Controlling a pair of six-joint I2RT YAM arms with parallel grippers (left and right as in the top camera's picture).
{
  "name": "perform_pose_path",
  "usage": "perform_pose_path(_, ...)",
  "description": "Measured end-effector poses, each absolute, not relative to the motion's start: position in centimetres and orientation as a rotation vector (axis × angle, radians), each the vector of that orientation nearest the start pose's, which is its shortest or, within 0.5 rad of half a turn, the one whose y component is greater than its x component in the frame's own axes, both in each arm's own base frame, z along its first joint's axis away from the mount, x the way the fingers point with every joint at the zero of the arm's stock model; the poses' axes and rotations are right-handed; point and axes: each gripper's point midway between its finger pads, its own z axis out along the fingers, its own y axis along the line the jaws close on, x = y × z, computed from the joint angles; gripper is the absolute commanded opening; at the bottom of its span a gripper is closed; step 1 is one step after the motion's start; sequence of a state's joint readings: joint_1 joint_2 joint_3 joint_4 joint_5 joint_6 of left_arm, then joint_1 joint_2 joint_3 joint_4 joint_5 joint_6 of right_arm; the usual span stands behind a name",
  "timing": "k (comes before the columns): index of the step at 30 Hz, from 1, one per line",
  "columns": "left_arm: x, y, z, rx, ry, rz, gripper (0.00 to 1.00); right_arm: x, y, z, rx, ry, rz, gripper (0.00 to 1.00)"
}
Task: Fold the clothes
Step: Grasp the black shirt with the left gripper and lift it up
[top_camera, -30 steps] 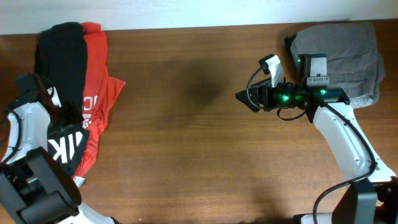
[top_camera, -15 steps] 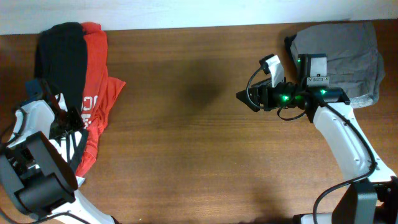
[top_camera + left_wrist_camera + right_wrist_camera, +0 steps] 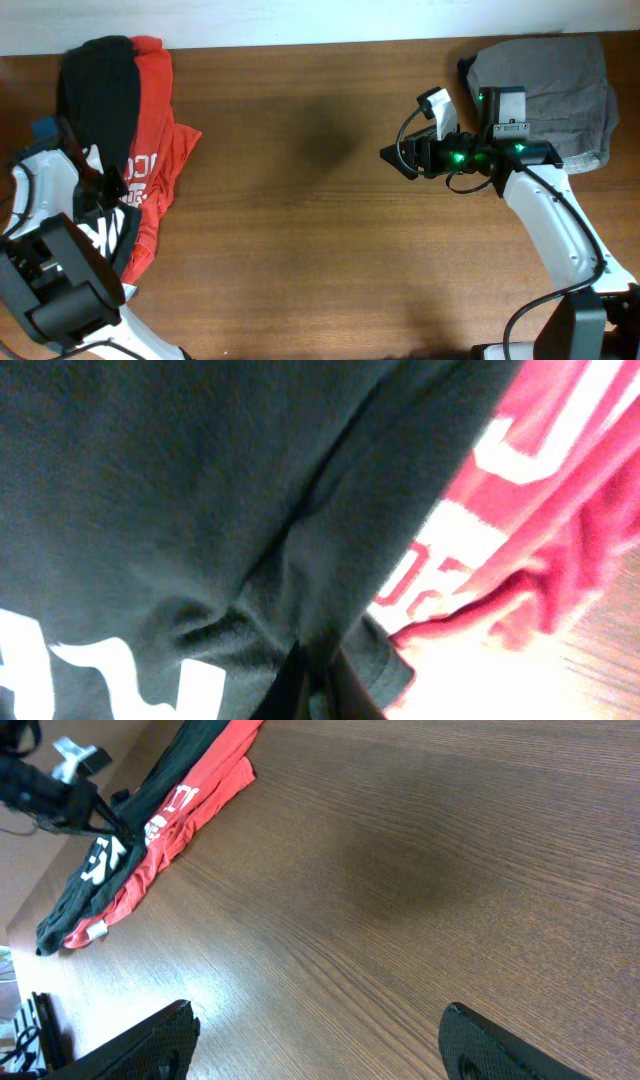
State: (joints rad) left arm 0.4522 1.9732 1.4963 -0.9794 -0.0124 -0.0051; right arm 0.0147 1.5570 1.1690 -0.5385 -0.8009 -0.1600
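Note:
The clothes lie in a heap at the table's left edge. A black T-shirt [image 3: 97, 88] with white lettering partly overlaps a red T-shirt [image 3: 158, 150] with white print. My left gripper [image 3: 108, 188] sits on the heap's lower part. In the left wrist view, dark fabric [image 3: 180, 510] fills most of the frame, and the left gripper [image 3: 320, 688] is shut on a pinched fold of it beside the red shirt [image 3: 540, 510]. My right gripper [image 3: 390, 155] hovers open over bare wood right of centre. Its fingertips [image 3: 160, 1035] stand wide apart with nothing between them.
A grey garment [image 3: 550, 85] lies at the back right corner, behind the right arm. Brown wooden tabletop [image 3: 300, 220] stretches between the two arms. The right wrist view shows the clothes heap [image 3: 150, 830] far off at upper left.
The left gripper has closed on a fold of the black T-shirt, and its arm has shifted slightly on the heap. The right arm has not moved.

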Motion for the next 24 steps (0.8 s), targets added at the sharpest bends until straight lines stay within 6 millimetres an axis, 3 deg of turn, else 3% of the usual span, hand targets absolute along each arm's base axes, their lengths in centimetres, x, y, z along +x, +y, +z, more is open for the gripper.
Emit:
perform_pose_path(7, 37.5, 17.1, 8.3, -0.637, 2.919, 0.061, 0.01, 38.0, 12.9, 18.6, -0.524, 2.261, 0.915, 0.7)
perform_pose_path(13, 40.3, 13.2, 11.3, -0.456, 2.906, 0.0, 0.01, 38.1, 12.8, 18.8, -0.517, 2.262, 0.915, 0.68)
perform_pose_path(19, 46.1, 5.3, 19.0, -0.127, 2.735, -0.05, 0.01, 38.5, 11.3, 20.8, -0.466, 2.272, 0.9, 0.68)
perform_pose_path(21, 47.6, 2.0, 21.9, -0.023, 2.654, -0.072, 0.01, 38.4, 10.6, 21.4, -0.438, 2.281, 0.894, 0.69)
perform_pose_path(22, 48.6, -0.6, 24.2, 0.052, 2.587, -0.091, 0.01, 38.3, 10.0, 21.8, -0.417, 2.289, 0.888, 0.7)
perform_pose_path(24, 49.4, -3.4, 26.5, 0.127, 2.511, -0.123, 0.01, 37.8, 9.2, 21.7, -0.377, 2.326, 0.888, 0.72)
